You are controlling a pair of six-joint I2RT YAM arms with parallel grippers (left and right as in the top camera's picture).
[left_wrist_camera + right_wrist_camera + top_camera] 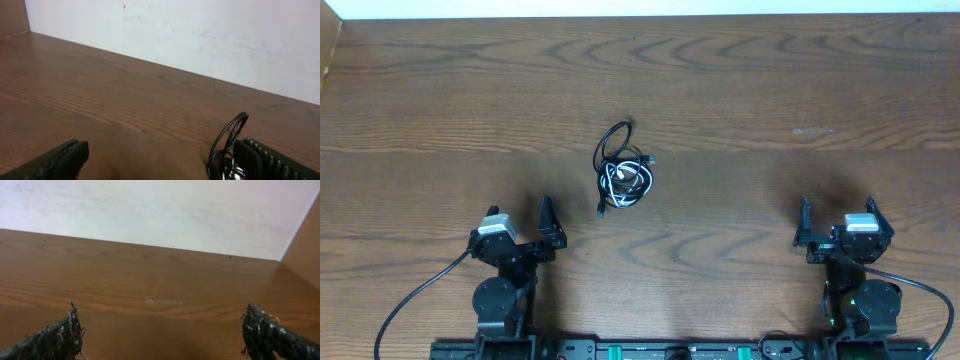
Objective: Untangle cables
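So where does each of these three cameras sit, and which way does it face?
Overhead: above the table, looking straight down; shows the cables, left pincer and right pincer.
Left wrist: on the left arm, facing forward toward the wall; own fingers, cables by one.
Right wrist: on the right arm, facing forward likewise; own fingers only.
Shared: overhead and left wrist both see the cables.

We noted dark wood-grain table (740,90), grain running side to side. White wall (200,35) met its far edge; small red speck (124,6) on wall. Pale scuff (812,130) on tabletop, right of centre. Brown side panel (305,245) stood at far right corner.
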